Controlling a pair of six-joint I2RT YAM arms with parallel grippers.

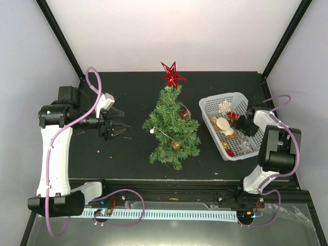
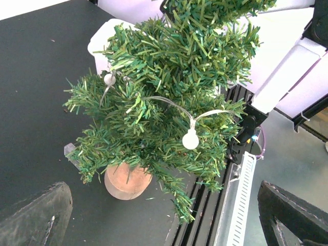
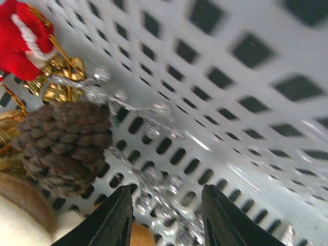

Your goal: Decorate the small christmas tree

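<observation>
Silver glittery ornament [image 3: 154, 179] lies under the right gripper [image 3: 165, 197], fingers spread, inside the white perforated plastic basket [image 3: 230, 102]: pick step. Next, judged: close, lift, carry to the small dark-green bristly christmas tree [image 1: 171, 128], well apart on its left.

Left arm [image 1: 54, 148] runs up the left side, then bends at the elbow toward the middle, and the left gripper [image 1: 115, 129] points right with its fingers spread wide. Right arm [image 1: 274, 154] is folded up tight on the right, wrist tipped down and leftward, right gripper [image 3: 164, 218] with jaws parted a bit.
</observation>
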